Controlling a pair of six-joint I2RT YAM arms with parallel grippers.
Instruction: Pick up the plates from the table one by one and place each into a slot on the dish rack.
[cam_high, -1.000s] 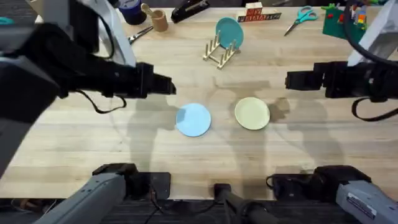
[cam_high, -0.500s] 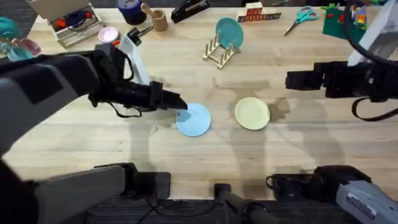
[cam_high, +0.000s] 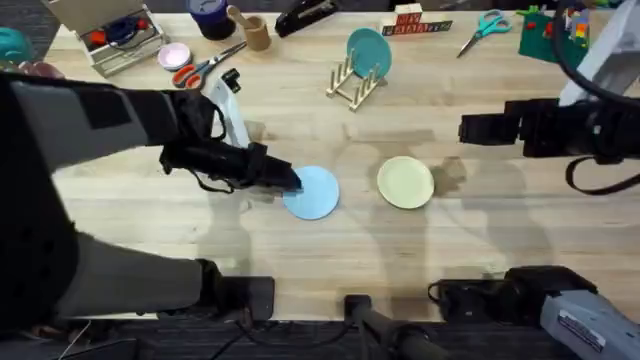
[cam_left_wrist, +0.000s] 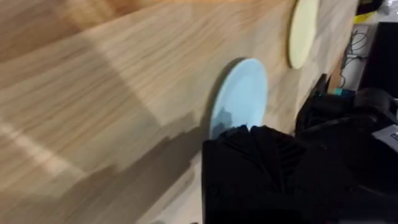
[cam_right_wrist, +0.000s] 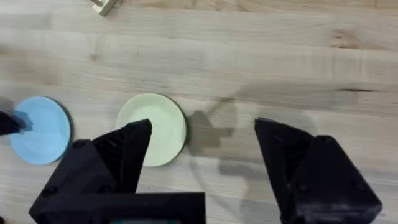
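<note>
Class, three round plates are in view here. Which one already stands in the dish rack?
The darker teal plate stands upright among the dish rack's pegs. The light blue plate and the cream-yellow plate lie flat on the table.

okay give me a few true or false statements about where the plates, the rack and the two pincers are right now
1. The light blue plate lies flat on the table. True.
2. The cream plate stands in the dish rack. False: it lies on the table, right of the blue one.
3. The left pincer is at the blue plate's left edge. True.
4. The right pincer grips the cream plate. False: it is open, above the table.
5. A teal plate stands in the rack. True.
</note>
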